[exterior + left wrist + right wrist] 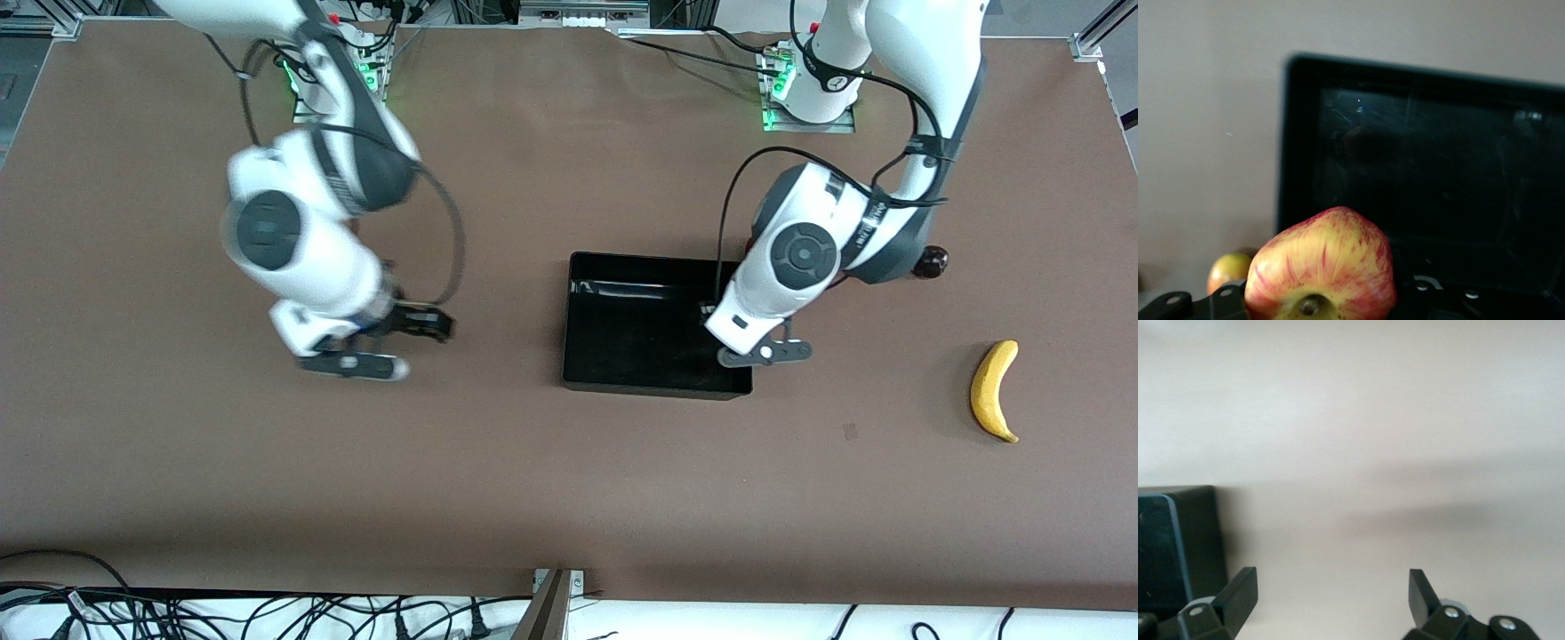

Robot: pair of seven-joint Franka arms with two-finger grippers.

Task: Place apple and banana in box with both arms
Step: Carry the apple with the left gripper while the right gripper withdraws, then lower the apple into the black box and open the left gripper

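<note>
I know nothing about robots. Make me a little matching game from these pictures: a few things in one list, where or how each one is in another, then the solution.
Things:
1. red-and-yellow streaked round apple
2. long curved yellow banana
3. shallow black plastic box
4. right arm's black two-finger tool

States:
A. empty inside, mid-table
B. open, holding nothing
C. lying on the table toward the left arm's end
D. gripped in the left arm's tool

Pairs: 1-D, 2-C, 3-A, 4-B
</note>
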